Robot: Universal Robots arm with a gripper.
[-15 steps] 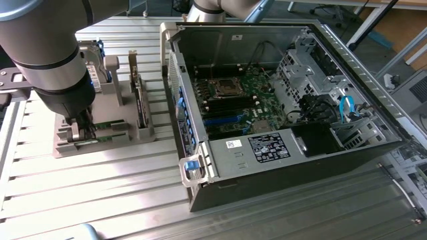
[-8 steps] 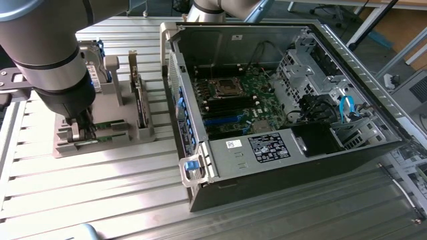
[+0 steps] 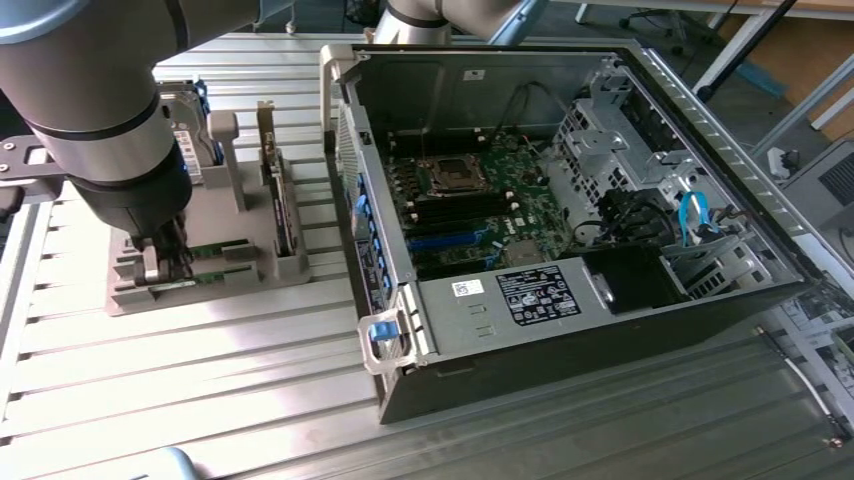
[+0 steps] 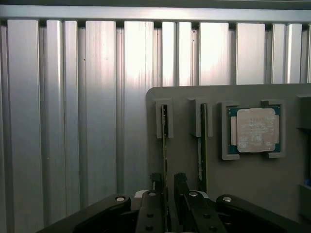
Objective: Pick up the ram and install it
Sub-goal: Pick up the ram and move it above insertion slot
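Observation:
The ram (image 4: 164,141) is a thin green stick standing on edge in a slot of the grey holder block (image 4: 272,184). My gripper (image 4: 168,178) is open, with one dark finger on each side of the stick's near end and a small gap on both sides. In the exterior view the gripper (image 3: 171,262) reaches down onto the holder block (image 3: 200,292) at that view's left, where the green stick (image 3: 220,248) shows beside it. The stick's lower part is hidden in the slot.
A second green stick (image 4: 201,145) stands in the neighbouring slot, and a square silver CPU (image 4: 254,129) lies in its pocket. A bracketed card (image 3: 278,200) stands upright on the block. The open PC case (image 3: 400,340) with its motherboard (image 3: 467,200) lies at the exterior view's right on a ribbed metal table (image 3: 200,400).

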